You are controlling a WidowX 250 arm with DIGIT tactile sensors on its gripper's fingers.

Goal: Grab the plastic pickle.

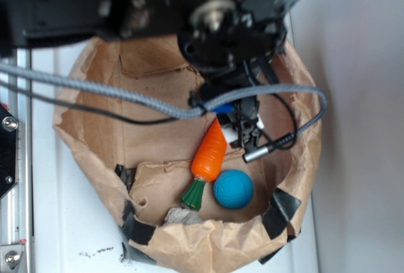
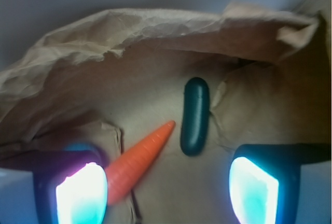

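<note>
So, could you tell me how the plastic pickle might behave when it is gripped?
The plastic pickle looks smooth and glossy, so it may slip between the fingers. Its rounded capsule shape suggests it could roll if nudged sideways. It is probably rigid and light.

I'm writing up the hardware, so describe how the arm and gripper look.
The arm is black and boxy, with braided grey cables and thin black wires trailing from it. In the wrist view the gripper has two dark fingers whose pads glow pale cyan-white.

plastic pickle (image 2: pixel 195 115): dark green, glossy, capsule-shaped, rounded ends. lies flat on brown paper inside the bag, long axis near vertical in wrist view, just beside the carrot tip, not touching.
</note>
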